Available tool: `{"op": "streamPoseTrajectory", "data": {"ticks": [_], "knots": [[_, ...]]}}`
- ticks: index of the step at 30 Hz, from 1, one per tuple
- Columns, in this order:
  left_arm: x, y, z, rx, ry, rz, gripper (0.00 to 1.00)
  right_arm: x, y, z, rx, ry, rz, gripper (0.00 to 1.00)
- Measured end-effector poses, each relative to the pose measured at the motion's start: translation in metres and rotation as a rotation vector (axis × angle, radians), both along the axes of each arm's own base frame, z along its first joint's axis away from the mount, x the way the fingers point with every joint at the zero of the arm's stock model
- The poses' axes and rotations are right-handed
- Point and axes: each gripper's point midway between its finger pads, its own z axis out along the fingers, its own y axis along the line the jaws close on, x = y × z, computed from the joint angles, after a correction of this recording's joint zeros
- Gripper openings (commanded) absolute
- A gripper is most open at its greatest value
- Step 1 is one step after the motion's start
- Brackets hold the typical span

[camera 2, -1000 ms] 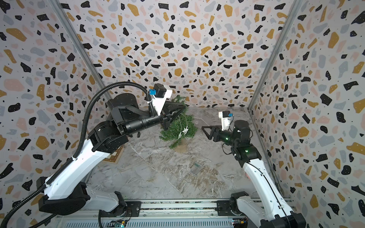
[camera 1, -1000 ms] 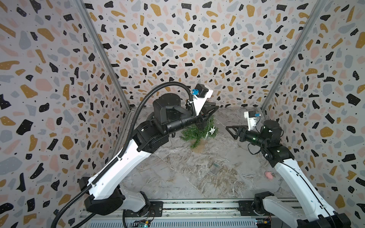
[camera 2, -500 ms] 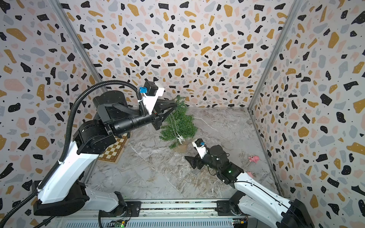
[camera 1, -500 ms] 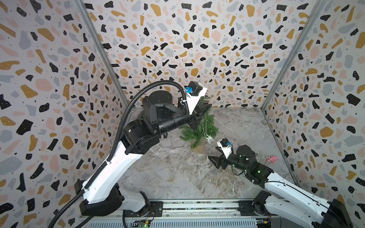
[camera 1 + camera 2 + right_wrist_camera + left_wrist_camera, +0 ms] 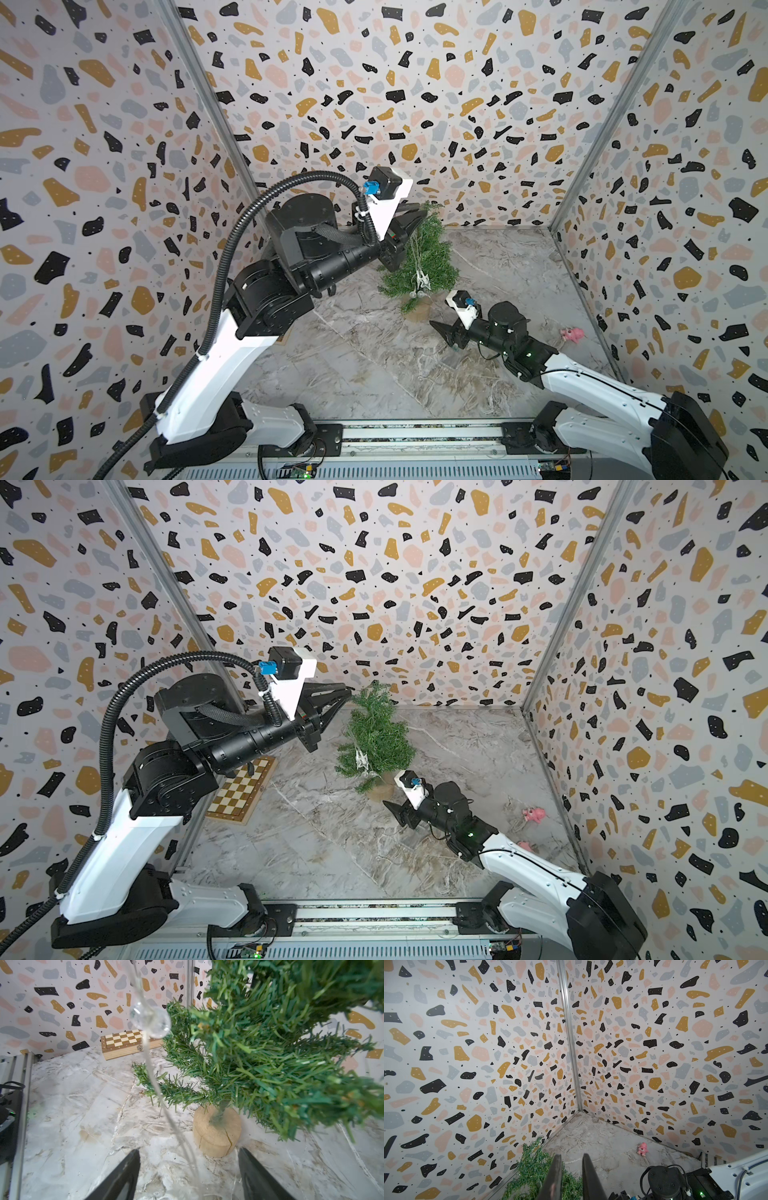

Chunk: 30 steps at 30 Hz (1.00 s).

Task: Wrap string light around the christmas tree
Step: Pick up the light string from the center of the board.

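The small green christmas tree (image 5: pixel 432 257) (image 5: pixel 378 737) stands on its tan disc base (image 5: pixel 216 1136) near the back wall. My left gripper (image 5: pixel 417 218) (image 5: pixel 571 1159) is at the treetop, fingers drawn close together. The pale string light (image 5: pixel 417 266) (image 5: pixel 359 758) hangs from there down the tree's front, so the left gripper appears shut on its upper end. A clear bulb (image 5: pixel 150 1019) sits on the wire (image 5: pixel 153 1082), which runs down between the wide-apart fingers of my open right gripper (image 5: pixel 188 1151) (image 5: pixel 442 332), in the air near the base.
A wooden chessboard box (image 5: pixel 245 787) (image 5: pixel 128 1043) lies at the left, partly under the left arm. A pink toy (image 5: pixel 571 334) (image 5: pixel 642 1148) lies at the right by the wall. Terrazzo walls close three sides; a rail (image 5: pixel 415 432) runs along the front.
The right arm swung down from mid-height right of the tree to above the table in front of the base. The left gripper shifted up and to the left, lifting the string along the tree.
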Motion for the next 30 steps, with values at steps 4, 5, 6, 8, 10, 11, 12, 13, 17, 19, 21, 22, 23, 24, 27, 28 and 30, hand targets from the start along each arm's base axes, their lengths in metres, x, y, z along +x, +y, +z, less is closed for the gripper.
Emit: {"op": "streamPoseTrajectory", "data": {"ticks": [4,5,6,8,10,11,12,13,17,19,21,22,23,24,27,28,30], "knots": [[-0.001,0.008,0.004,-0.003,-0.017,0.025,0.00,0.013,0.007,-0.006,-0.035,-0.023,-0.032,0.44],[-0.002,0.012,0.004,-0.003,-0.021,0.034,0.00,0.016,0.007,-0.008,-0.042,-0.028,-0.044,0.32],[-0.002,0.015,0.004,-0.003,-0.023,0.046,0.00,0.018,0.007,-0.009,-0.049,-0.034,-0.055,0.22],[0.002,0.026,0.005,-0.005,-0.035,0.101,0.00,0.021,0.006,-0.010,-0.060,-0.036,-0.075,0.09],[0.010,0.039,0.006,-0.002,-0.052,0.190,0.00,0.022,0.003,-0.005,-0.069,-0.044,-0.093,0.03],[0.016,0.049,0.006,0.002,-0.062,0.252,0.00,0.021,0.001,0.002,-0.068,-0.051,-0.099,0.00],[0.022,0.058,0.004,0.005,-0.064,0.305,0.00,0.020,-0.002,0.010,-0.063,-0.061,-0.104,0.00],[0.031,0.070,-0.002,0.010,-0.059,0.374,0.00,0.018,-0.005,0.023,-0.049,-0.079,-0.109,0.00],[0.063,0.123,-0.038,0.011,0.029,0.591,0.00,0.017,-0.013,0.102,0.031,-0.173,-0.126,0.00],[0.071,0.140,-0.055,0.001,0.074,0.647,0.02,0.019,-0.010,0.147,0.069,-0.222,-0.120,0.00],[0.072,0.145,-0.063,-0.014,0.103,0.647,0.07,0.022,-0.007,0.187,0.104,-0.259,-0.120,0.00],[0.071,0.145,-0.065,-0.019,0.112,0.635,0.12,0.024,-0.005,0.208,0.121,-0.279,-0.120,0.00],[0.070,0.144,-0.066,-0.027,0.119,0.618,0.14,0.026,-0.003,0.226,0.137,-0.295,-0.118,0.00],[0.069,0.142,-0.067,-0.033,0.126,0.600,0.17,0.027,0.000,0.242,0.151,-0.308,-0.112,0.00],[0.061,0.132,-0.078,-0.044,0.159,0.510,0.27,0.026,0.009,0.287,0.197,-0.340,-0.071,0.00],[0.057,0.126,-0.086,-0.036,0.177,0.464,0.29,0.025,0.012,0.299,0.214,-0.345,-0.054,0.00],[0.051,0.114,-0.104,-0.024,0.210,0.389,0.30,0.022,0.019,0.315,0.246,-0.346,-0.016,0.00]]}}
